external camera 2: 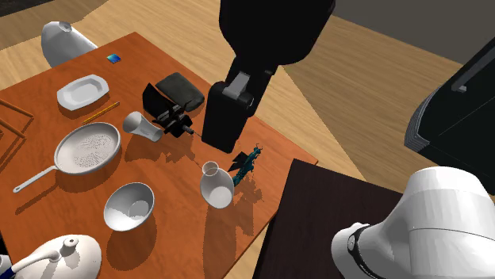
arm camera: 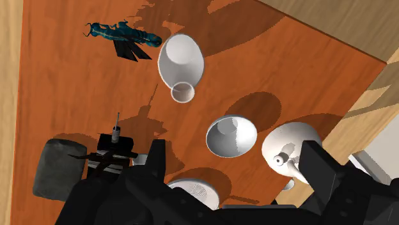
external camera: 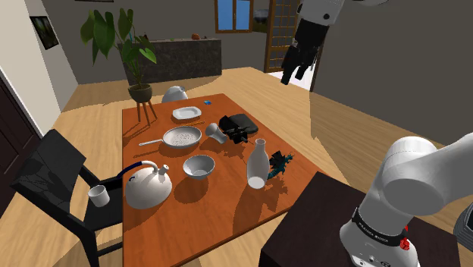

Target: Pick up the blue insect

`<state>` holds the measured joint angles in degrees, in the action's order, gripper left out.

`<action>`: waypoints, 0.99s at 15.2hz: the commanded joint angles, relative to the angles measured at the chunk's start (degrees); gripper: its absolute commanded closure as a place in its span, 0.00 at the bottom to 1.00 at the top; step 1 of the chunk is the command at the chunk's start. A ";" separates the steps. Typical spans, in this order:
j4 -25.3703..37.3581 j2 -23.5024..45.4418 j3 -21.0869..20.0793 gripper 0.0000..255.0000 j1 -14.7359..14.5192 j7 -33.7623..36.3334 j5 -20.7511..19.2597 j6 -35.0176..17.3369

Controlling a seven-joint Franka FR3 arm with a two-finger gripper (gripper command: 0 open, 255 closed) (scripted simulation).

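The blue insect point(external camera: 280, 163) is a teal, dark-winged figure lying on the orange-brown table point(external camera: 227, 216) near the edge closest to the stand, right beside a white vase point(external camera: 258, 163). In the second exterior view the blue insect point(external camera 2: 247, 158) lies just past the vase point(external camera 2: 216, 184). My gripper point(external camera: 295, 76) hangs high above the table. In the wrist view the gripper point(arm camera: 240, 172) is open and holds nothing. The insect point(arm camera: 121, 35) lies far ahead of the fingers, to the left of the vase point(arm camera: 181, 64).
On the table stand a white bowl point(external camera: 198, 164), a colander pan point(external camera: 182, 136), a white kettle point(external camera: 148, 186), a plate point(external camera: 186, 114), a black pouch point(external camera 2: 178, 87) and a black-and-white gadget point(external camera 2: 163, 120). A dark chair point(external camera: 53, 178) holds a cup point(external camera: 97, 195).
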<state>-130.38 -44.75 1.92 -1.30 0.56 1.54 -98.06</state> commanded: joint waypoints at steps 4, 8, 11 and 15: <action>-4.00 1.09 2.35 0.00 -0.77 -5.45 -1.34 -2.96; -8.53 3.54 5.55 0.00 -1.60 -12.67 -3.38 -7.18; -11.31 6.18 7.99 0.00 -2.09 -18.07 -5.01 -10.59; -14.16 10.84 11.26 0.00 -2.66 -25.21 -7.23 -15.51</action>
<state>-144.16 -35.20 12.24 -3.85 -22.53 -5.06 -112.51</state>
